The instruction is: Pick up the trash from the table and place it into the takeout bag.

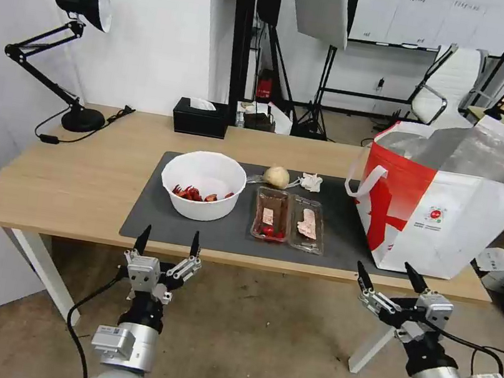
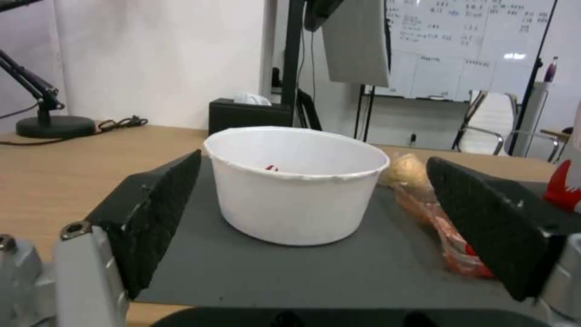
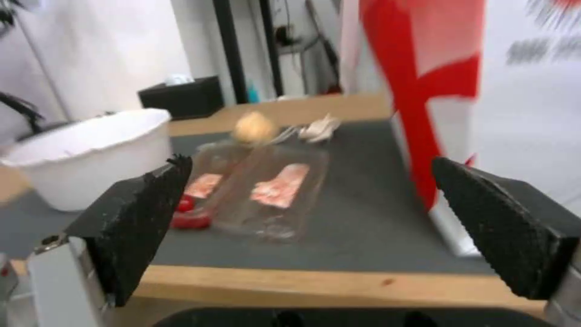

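Light wood forms the desk (image 1: 76,182), which carries a dark grey mat (image 1: 154,212), and both claws hang just off its near edge, above the top. Spread wide and holding nothing, the left claw (image 1: 168,241) points at the white bowl (image 1: 203,184), which sits on the mat straight ahead of it with red scraps inside. Equally wide apart and empty, the right claw (image 1: 392,274) hovers just short of the takeout bag (image 1: 445,205), which stands upright and open on the desk's right end. Between the two claws and farther in lies the clear hinged tray (image 1: 289,219), opened flat. Beyond it rest the beige lump (image 1: 276,176) and the crumpled napkin (image 1: 312,182). A black tissue box (image 1: 200,118) stands near the desk's far edge.
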